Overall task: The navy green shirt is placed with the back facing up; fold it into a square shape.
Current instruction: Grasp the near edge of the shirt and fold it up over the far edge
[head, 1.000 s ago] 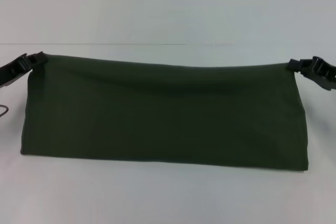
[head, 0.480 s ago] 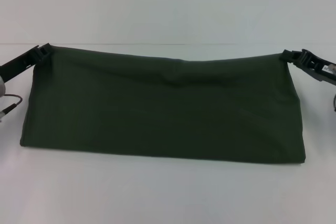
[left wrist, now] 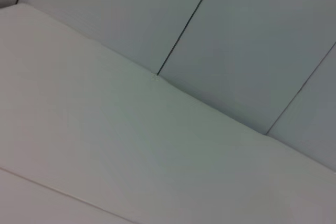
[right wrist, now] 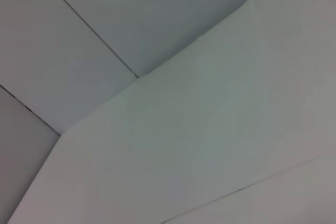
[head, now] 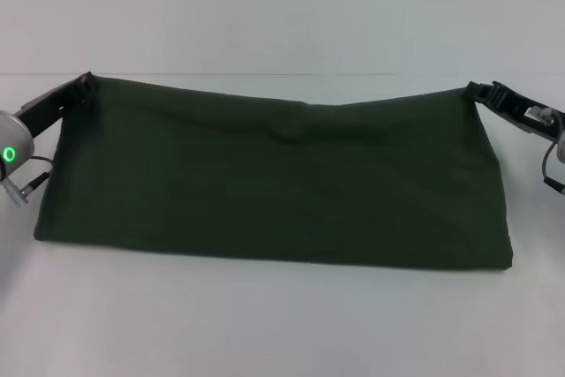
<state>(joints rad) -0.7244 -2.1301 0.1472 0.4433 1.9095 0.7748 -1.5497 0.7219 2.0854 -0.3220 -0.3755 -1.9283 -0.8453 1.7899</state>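
Although each line below takes one thing, they run from the largest in the scene down to the smallest.

Table: the broad white tabletop [head: 265, 324] carries the garment; both wrist views show only this pale surface and a grey panelled wall behind it, with no cloth and no fingers in them.

Shirt: the navy green shirt [head: 274, 183], a large dark olive cotton piece, lies as one long band across the middle of the table. Its near edge rests flat on the table, while its far edge runs between the two grippers, sagging a little in the middle. No sleeves, collar or lettering show.

Progress: judging from the band shape, the cloth seems already doubled lengthwise at least once. It is much wider than deep, so it is not yet a square; what appears left is laying the held edge down and then folding the ends across.

Left gripper: the black left gripper [head: 85, 83] pinches the far corner of the shirt on the robot's left, fingers closed on the cloth.

Right gripper: the black right gripper [head: 472, 92] pinches the opposite far corner the same way, fingers closed on the fabric.

Tension: the held edge looks fairly taut between the corners, so the fold should land even if both arms move together.
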